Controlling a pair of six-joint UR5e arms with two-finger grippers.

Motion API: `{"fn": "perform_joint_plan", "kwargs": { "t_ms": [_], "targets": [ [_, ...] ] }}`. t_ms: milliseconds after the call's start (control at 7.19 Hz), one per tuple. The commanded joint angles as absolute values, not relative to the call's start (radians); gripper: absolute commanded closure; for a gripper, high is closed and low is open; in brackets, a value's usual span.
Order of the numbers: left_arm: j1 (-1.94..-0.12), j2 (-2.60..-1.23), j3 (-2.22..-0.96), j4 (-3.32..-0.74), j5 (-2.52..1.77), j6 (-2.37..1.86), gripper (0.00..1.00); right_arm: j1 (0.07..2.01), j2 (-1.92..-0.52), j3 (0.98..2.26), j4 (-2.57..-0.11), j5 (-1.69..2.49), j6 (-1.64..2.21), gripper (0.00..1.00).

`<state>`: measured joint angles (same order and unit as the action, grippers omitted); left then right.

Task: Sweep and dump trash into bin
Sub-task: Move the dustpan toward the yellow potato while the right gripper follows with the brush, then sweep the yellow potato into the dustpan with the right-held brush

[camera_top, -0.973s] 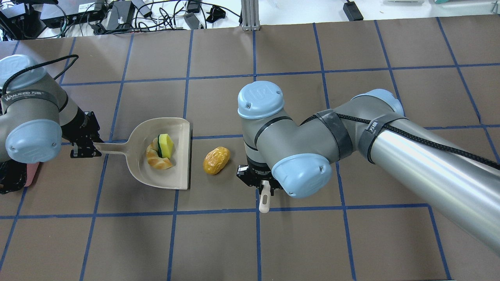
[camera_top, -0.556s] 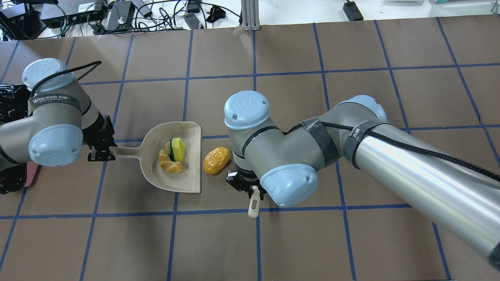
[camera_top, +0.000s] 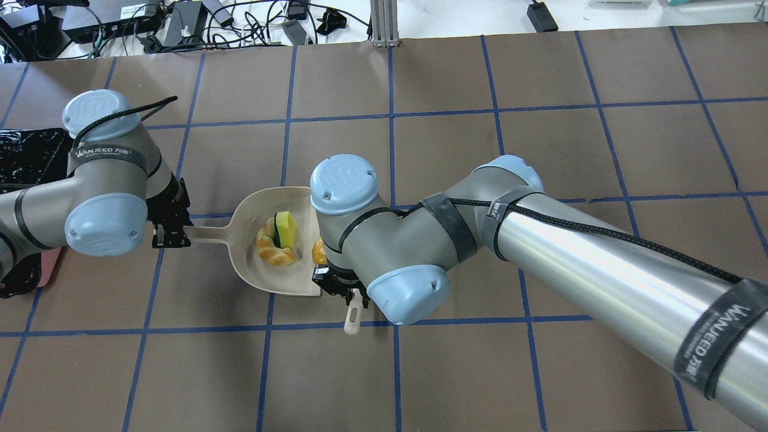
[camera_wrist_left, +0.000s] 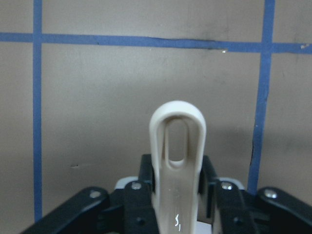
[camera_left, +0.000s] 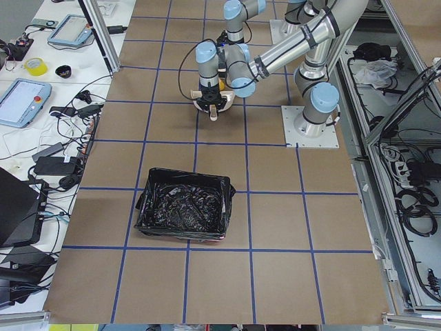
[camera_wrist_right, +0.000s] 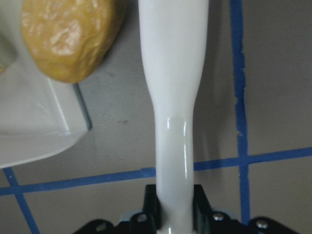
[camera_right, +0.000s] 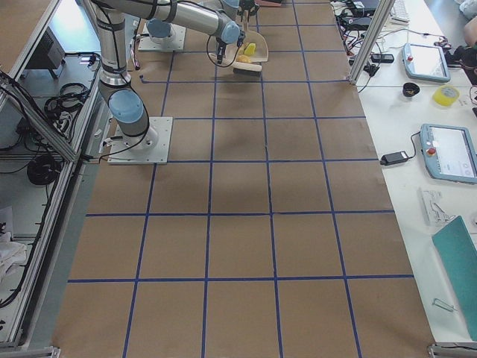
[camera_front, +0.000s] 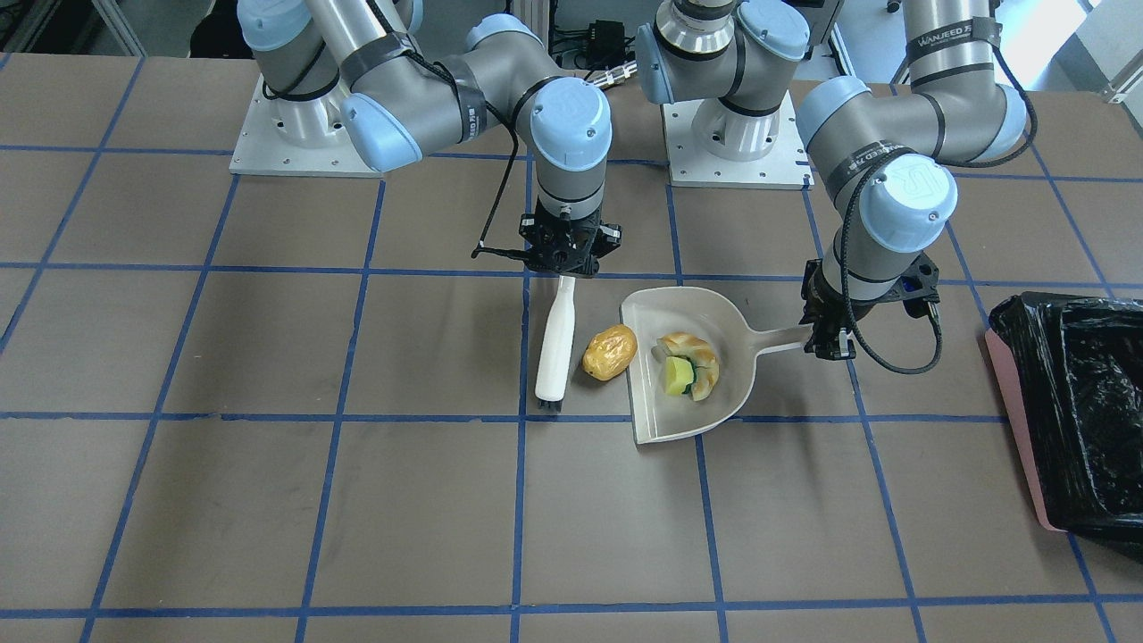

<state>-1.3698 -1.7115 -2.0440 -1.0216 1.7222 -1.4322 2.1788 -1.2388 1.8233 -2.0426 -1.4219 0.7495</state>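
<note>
Right claw [camera_front: 562, 268] clamped on the brush [camera_front: 554, 348] handle, fingers tight on both sides in its wrist view. Brush runs out toward the operators' side, dark bristles at the far end. Left claw [camera_front: 829, 344] closed on the dustpan [camera_front: 661, 313] handle; pan flat on the surface [camera_front: 268, 357], open lip facing the brush. Lump [camera_front: 610, 352] sits between the two, against the lip, with a thin gap to the brush. Dumpling [camera_front: 705, 362] and sponge [camera_front: 677, 375] inside the pan, touching each other. Bin [camera_front: 1018, 429] well apart, beyond the left claw toward the surface's end, bare surface between. Broad open ground on the operators' side too. Bin cut off by the frame edge in the front view. Overhead, right arm [camera_top: 420, 252] covers most of lump and brush; only the handle tip shows. Side views too small to read.
</note>
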Motion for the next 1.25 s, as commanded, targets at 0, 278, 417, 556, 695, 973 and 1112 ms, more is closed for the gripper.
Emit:
{"fn": "perform_joint_plan", "kwargs": {
  "t_ms": [0,278,417,556,695,973,1112],
  "targets": [
    [-1.411,-1.723,-2.036,-1.022,1.721,-1.48,1.0,2.224,-1.175,1.752,-2.069,-1.416,0.805,1.0],
    [-1.43,-1.727,-2.03,-1.019,1.712,-1.526,1.0,2.261,-1.129,1.68,-2.074,-1.402,0.86,1.0],
    [-1.431,-1.73,-2.023,-1.012,1.704,-1.526,1.0,2.264,-1.118,1.652,-2.065,-1.399,0.877,1.0],
    [-1.431,-1.738,-2.017,-1.011,1.662,-1.517,1.0,2.264,-1.117,1.64,-2.06,-1.397,0.88,1.0],
    [-1.431,-1.749,-2.002,-1.009,1.61,-1.49,1.0,2.252,-1.13,1.637,-2.002,-1.42,0.858,1.0],
    [-1.418,-1.767,-1.974,-1.012,1.516,-1.395,1.0,2.205,-1.198,1.631,-1.893,-1.447,0.774,1.0],
    [-1.414,-1.776,-1.961,-1.014,1.47,-1.343,1.0,2.166,-1.234,1.634,-1.841,-1.448,0.749,1.0]
  ]
}}
